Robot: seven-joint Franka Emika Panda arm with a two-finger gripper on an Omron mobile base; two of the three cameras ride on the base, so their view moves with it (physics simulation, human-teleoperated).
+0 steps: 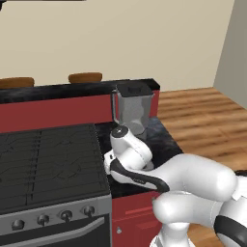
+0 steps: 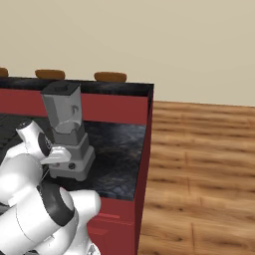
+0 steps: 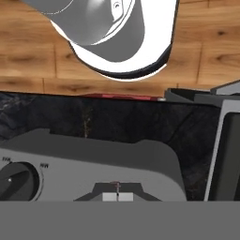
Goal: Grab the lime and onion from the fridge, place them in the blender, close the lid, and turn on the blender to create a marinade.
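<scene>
The blender (image 1: pixel 131 112) stands on the dark marbled counter (image 2: pixel 117 149), around the middle of its depth and close to the side that meets the stove (image 1: pixel 48 164). There is one blender, and its tapered translucent jar carries one dark lid (image 2: pixel 61 87) on its mouth. Its boxy grey base (image 2: pixel 74 159) rests flat on the counter; in the hand view that base shows up close as a pale grey slab with one round dial (image 3: pixel 14 180) at the lower left.

The gripper (image 3: pixel 118 197) is down against the front of the blender base, its two small tips pressed together with no gap between them and nothing held between them. From the right base view the white hand (image 2: pixel 56 157) sits at the base's near left corner, touching or just about touching it; the exact contact is hidden by the arm's own wrist. From the left base view the arm's wrist and forearm stand in front of the blender's lower part, covering the base.

Around it, the counter's front edge and right end drop to dark red cabinet fronts (image 2: pixel 142 164), and a raised dark red back ledge (image 1: pixel 58 110) with a dark top runs behind the blender. Beyond that ledge, three brown rounded stool tops show in the right base view, the nearest (image 2: pixel 110 76) behind the counter's right end. The stove has a black grate top and a row of four knobs (image 1: pixel 65 215) along its front. Wooden flooring (image 2: pixel 199 174) lies to the right of the counter's end.
</scene>
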